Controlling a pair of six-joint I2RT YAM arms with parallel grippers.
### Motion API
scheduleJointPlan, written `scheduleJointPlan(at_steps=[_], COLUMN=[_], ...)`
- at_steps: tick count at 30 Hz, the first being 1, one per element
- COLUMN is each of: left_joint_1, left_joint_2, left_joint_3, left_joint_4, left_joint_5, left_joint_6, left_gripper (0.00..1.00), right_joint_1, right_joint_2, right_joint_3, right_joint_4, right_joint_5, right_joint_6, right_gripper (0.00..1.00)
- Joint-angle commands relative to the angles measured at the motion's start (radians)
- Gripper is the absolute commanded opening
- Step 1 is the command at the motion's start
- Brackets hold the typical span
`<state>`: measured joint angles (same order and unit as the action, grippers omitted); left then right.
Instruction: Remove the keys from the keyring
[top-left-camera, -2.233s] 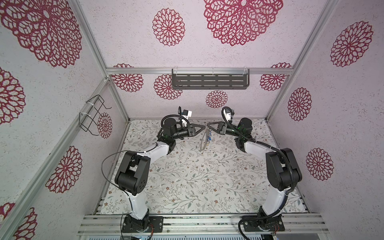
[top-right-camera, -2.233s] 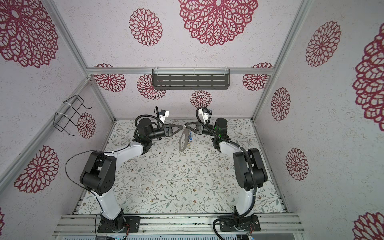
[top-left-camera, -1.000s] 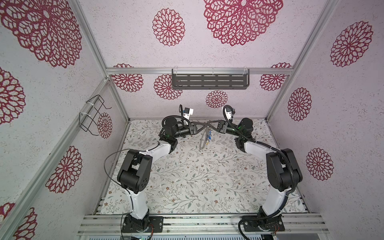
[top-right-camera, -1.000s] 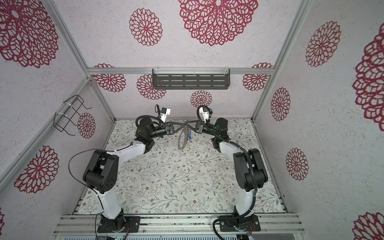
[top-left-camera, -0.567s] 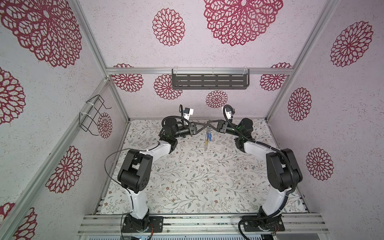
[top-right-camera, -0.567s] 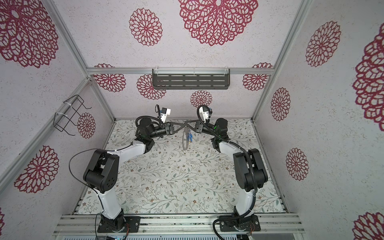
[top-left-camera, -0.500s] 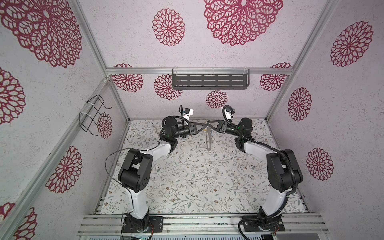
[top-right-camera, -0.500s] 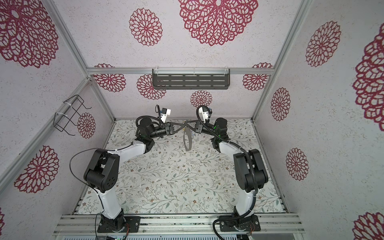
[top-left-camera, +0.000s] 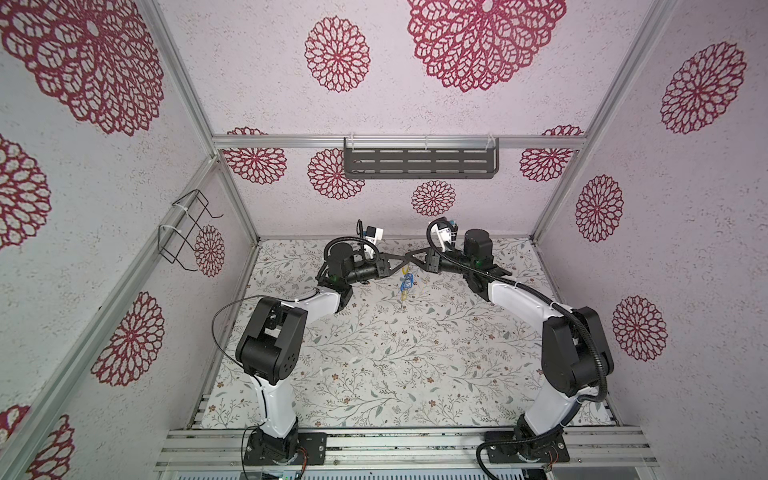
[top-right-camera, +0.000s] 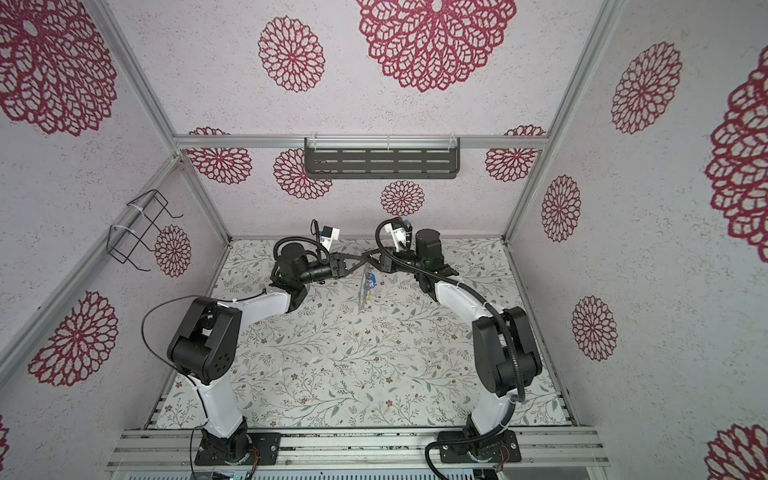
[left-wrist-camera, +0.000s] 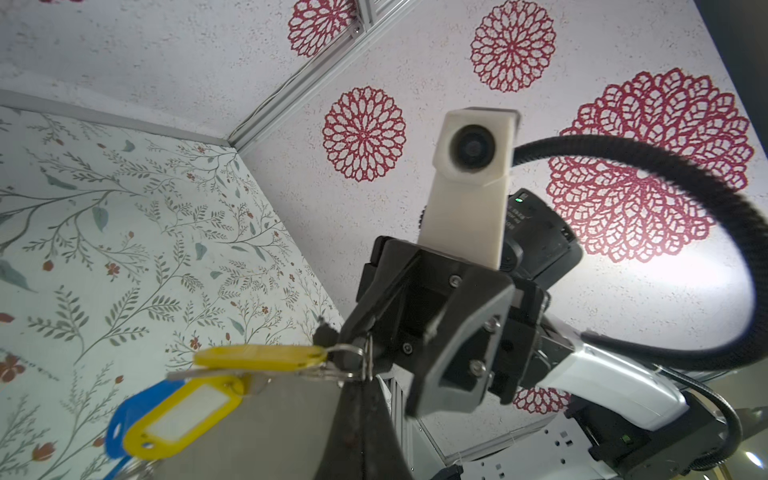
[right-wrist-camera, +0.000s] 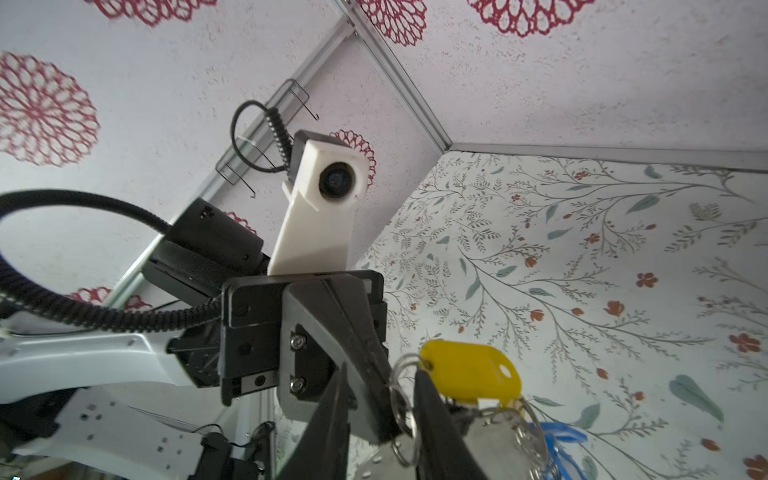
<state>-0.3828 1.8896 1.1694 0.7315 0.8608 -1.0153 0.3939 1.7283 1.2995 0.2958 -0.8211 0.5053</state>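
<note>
Nearest, a metal rail (top-left-camera: 395, 446) along the front edge of the bench (top-left-camera: 374, 365) carries both arm bases. From there the arms bend inward and reach to the far middle of the floral bench. There the left claw (top-left-camera: 402, 262) and right claw (top-left-camera: 412, 258) meet tip to tip in the air.

The bundle hangs straight down from that meeting point. The keyring (left-wrist-camera: 266, 432) shows edge-on in both top views, with the keys (top-left-camera: 406, 284) bunched against its upper part. Whether its lower edge touches the bench I cannot tell.

The left claw is pressed together. In the left wrist view the keyring's grey band runs right into its tips, so it pinches the keyring.

The right claw is spread. In the right wrist view its fingers (right-wrist-camera: 434, 419) stand apart with a small metal loop (right-wrist-camera: 401, 399) in the gap. Whether either finger touches that loop I cannot tell. A yellow tag (right-wrist-camera: 469, 376) sits just beyond the loop, and a blue tag (right-wrist-camera: 557, 438) lies beside the band.

Farthest, a dark slotted shelf (top-left-camera: 419, 164) hangs on the back wall.
</note>
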Motion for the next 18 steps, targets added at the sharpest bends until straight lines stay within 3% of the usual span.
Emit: scheduleJointPlan(at_steps=[1,3,6,13,18], left_joint_1=[-0.017,-0.042,-0.065,-0.119,-0.125], left_joint_2=[-0.114,-0.164,-0.206,-0.285,-0.31], left_joint_3=[0.019,0.04,0.031,-0.083,-0.135], left_joint_4=[-0.215,-0.432,-0.573,-0.548,-0.482], left_joint_5=[-0.097,-0.181,-0.246,-0.33,-0.245], left_joint_6=[0.179,0.35,0.504,0.797,0.951], left_gripper=[0.0,0.0,0.0,0.0,0.0], right_joint_1=[0.012,0.007,-0.007,-0.033,-0.032], right_joint_2=[-0.094,-0.129,-0.173,-0.232,-0.249], right_joint_3=[0.04,0.033,0.031,-0.018,-0.059], right_joint_4=[-0.232,-0.279,-0.366,-0.427,-0.425], right_joint_5=[0.074,0.133,0.226,0.342,0.263], right_joint_6=[-0.186,-0.213,-0.249,-0.191,-0.128], right_gripper=[0.39,0.46,0.54,0.53,0.42])
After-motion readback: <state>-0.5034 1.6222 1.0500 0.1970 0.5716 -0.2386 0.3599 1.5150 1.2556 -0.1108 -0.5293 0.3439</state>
